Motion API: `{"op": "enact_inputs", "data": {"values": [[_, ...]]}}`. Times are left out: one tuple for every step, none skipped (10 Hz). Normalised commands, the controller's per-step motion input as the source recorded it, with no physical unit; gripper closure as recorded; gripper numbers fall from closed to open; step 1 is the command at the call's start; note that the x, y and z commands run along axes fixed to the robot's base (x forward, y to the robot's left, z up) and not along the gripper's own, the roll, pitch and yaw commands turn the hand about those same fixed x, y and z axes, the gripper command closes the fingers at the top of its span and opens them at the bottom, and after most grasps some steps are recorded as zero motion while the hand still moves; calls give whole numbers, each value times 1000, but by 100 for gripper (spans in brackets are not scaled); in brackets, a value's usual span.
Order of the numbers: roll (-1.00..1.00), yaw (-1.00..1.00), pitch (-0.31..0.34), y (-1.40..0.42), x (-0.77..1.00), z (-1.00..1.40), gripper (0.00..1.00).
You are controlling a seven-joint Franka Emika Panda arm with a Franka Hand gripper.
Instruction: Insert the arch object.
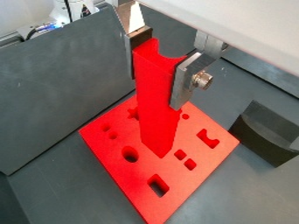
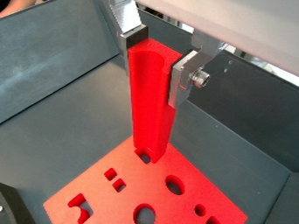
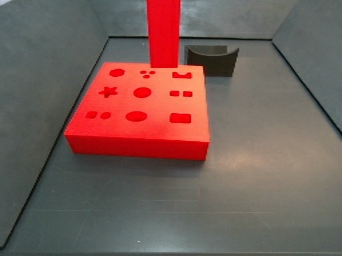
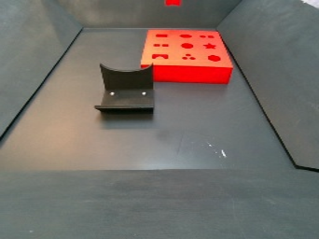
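The arch object [image 1: 156,96], a long bright red bar with a curved groove, hangs upright in my gripper [image 1: 158,70]. The silver fingers [image 1: 186,77] are shut on its upper end, as both wrist views show [image 2: 158,61]. Its lower end [image 2: 146,156] is over the far edge of the flat red board [image 1: 117,166] with shaped holes, close to a small hole. I cannot tell if it touches. In a side view the bar [image 3: 163,30] stands over the board's back edge [image 3: 134,135]; the gripper is out of frame there. A long part of the bar shows above the board [image 4: 187,73].
A squat dark grey block with a curved notch [image 3: 214,58] stands on the floor beside the board, apart from it [image 4: 125,93], and shows in a wrist view [image 1: 268,131]. Grey walls [image 3: 54,100] enclose the dark floor [image 4: 162,140].
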Motion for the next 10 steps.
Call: {"op": "enact_inputs", "data": {"values": [[-76,0,-11,280,240,-26,100],[-190,0,-34,794,394,0,100],[-186,0,-47,834,380,0,100],[-170,-20,-54,831,383,0,100],[-154,-46,-56,814,429,-3,100],[-136,-94,-56,789,406,-69,100],[-129,-120,-20,449,194,-106,100],[-113,-340,-41,171,-17,-171,100],[-64,-751,-59,149,-60,-160,100],[-83,-746,-41,120,-94,-94,100]]}}
